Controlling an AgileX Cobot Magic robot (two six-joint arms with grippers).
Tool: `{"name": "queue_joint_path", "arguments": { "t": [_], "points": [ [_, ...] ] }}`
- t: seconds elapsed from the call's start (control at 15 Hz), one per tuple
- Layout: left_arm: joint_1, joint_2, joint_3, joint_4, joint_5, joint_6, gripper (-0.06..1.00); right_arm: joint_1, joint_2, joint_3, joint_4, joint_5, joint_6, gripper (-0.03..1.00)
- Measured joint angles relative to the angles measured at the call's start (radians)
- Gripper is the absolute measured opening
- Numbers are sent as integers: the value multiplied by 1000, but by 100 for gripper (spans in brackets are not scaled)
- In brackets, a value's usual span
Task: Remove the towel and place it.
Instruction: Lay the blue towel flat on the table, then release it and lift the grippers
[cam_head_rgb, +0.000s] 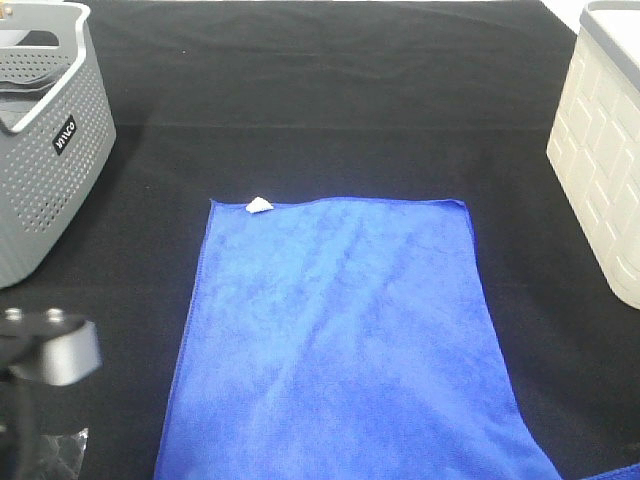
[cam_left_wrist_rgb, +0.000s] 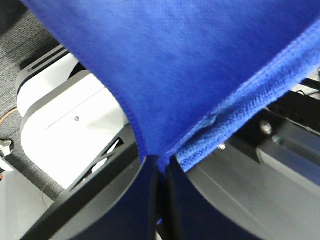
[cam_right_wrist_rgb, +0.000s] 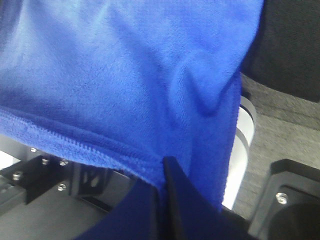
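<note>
The royal-blue towel (cam_head_rgb: 340, 330) lies spread on the black table cloth (cam_head_rgb: 330, 110), its far edge across the middle and a small white tag (cam_head_rgb: 258, 205) at the far left corner. Its near end runs off the bottom of the exterior high view. In the left wrist view my left gripper (cam_left_wrist_rgb: 160, 167) is shut on a corner of the towel (cam_left_wrist_rgb: 190, 65), the cloth stretching away from the fingertips. In the right wrist view my right gripper (cam_right_wrist_rgb: 162, 167) is shut on another stitched corner of the towel (cam_right_wrist_rgb: 125, 75). Neither pair of fingertips shows in the exterior high view.
A grey perforated basket (cam_head_rgb: 45, 140) stands at the far left. A cream-white basket (cam_head_rgb: 605, 160) stands at the far right. Part of the left arm (cam_head_rgb: 50, 350) shows at the lower left.
</note>
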Motion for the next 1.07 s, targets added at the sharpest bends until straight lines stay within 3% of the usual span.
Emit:
{"name": "queue_joint_path", "arguments": {
  "t": [0.33, 0.73, 0.93, 1.07],
  "points": [
    [-4, 222, 8, -75, -89, 130, 0, -4, 139, 51, -16, -21, -46, 0],
    [-4, 266, 8, -93, -124, 137, 0, -4, 182, 76, 8, -49, -53, 13],
    [-4, 266, 8, -107, -148, 143, 5, -4, 182, 76, 8, -49, -53, 21],
    [-4, 266, 9, -122, -148, 144, 15, -4, 182, 76, 8, -48, -53, 28]
  ]
}}
